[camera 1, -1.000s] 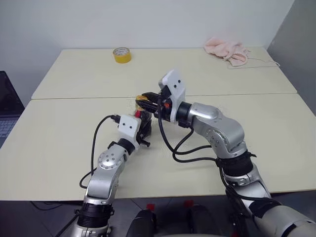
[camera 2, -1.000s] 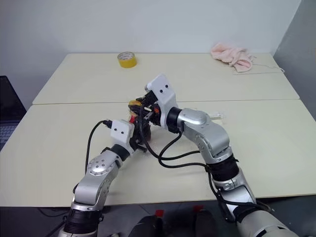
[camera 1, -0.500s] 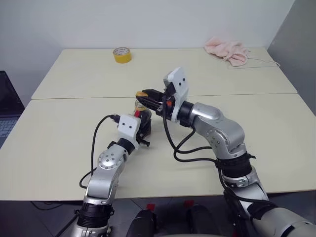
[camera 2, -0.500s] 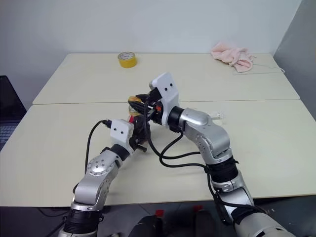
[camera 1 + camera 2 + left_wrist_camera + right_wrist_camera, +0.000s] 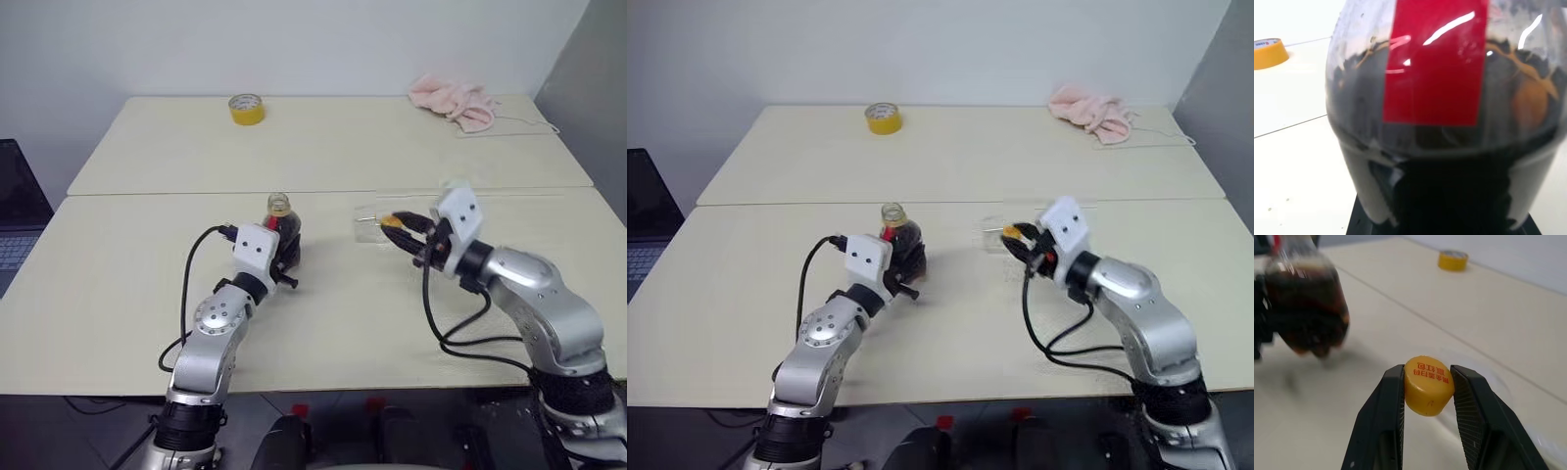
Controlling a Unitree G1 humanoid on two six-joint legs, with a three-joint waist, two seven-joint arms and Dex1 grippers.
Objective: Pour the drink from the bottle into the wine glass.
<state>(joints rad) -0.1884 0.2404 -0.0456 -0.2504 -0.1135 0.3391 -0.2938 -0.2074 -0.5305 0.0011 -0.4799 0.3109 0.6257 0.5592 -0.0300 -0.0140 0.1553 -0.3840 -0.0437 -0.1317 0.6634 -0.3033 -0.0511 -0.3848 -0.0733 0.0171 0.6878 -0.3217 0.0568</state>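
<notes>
You have the bottle (image 5: 281, 227) standing upright on the bench (image 5: 127, 284), near the seam between the two bench tops, with your left claw (image 5: 285, 253) clamped tight around its lower body. Its neck is open, with no cap on it. In the left wrist view the drink (image 5: 1449, 191) fills the lower body, dark, with the red label (image 5: 1435, 63) across the shoulder above it.

Your right claw (image 5: 1427, 382) sits well apart from the bottle, off to the right and just above the bench. Its two black fingers (image 5: 1388, 406) are pinched on the yellow-orange cap (image 5: 1428, 385), one on each side, with red lettering showing on the cap's top face. In the head views the cap (image 5: 391, 222) shows as a small orange spot at the claw tips.

The wine glass (image 5: 367, 221) is just beyond those tips, between the right claw and the bottle. It is faint and clear, and you cannot tell whether the claw touches it.

At the far edge of the bench lie a yellow tape roll (image 5: 245, 108) and a pink cloth (image 5: 451, 98), both well away from either arm.
</notes>
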